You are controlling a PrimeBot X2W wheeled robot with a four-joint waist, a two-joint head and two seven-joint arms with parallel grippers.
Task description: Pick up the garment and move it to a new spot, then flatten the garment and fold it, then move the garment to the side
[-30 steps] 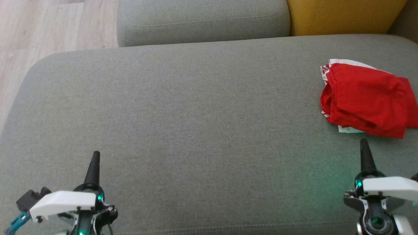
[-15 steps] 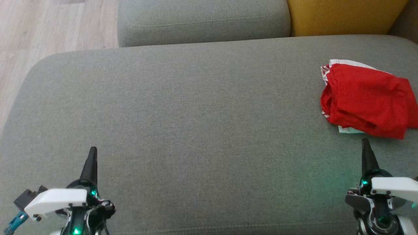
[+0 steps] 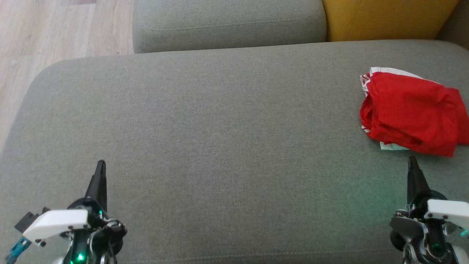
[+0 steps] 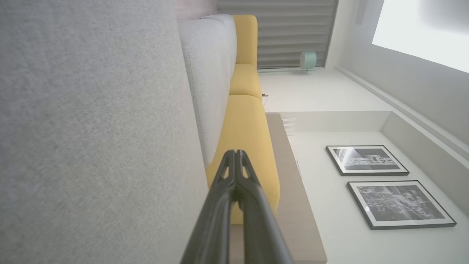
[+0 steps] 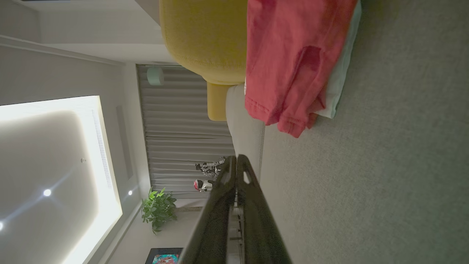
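Observation:
The garment (image 3: pixel 412 112) is red with white striped trim and lies folded in a small pile at the right end of the grey sofa seat (image 3: pixel 220 139). It also hangs into the top of the right wrist view as a red fold (image 5: pixel 293 62). My right gripper (image 3: pixel 413 161) is shut and empty, its tip just in front of the garment and apart from it; in its wrist view the fingers (image 5: pixel 236 161) press together. At the lower left my left gripper (image 3: pixel 100 164) is shut and empty over bare seat, far from the garment, with closed fingers (image 4: pixel 236 154).
A grey back cushion (image 3: pixel 227 24) and a yellow cushion (image 3: pixel 388 18) stand behind the seat. Wooden floor (image 3: pixel 55 33) lies beyond the seat's left end. The seat's front edge runs close to both wrists.
Both grippers have risen very slightly, the left one also drifting left. The garment has not moved.

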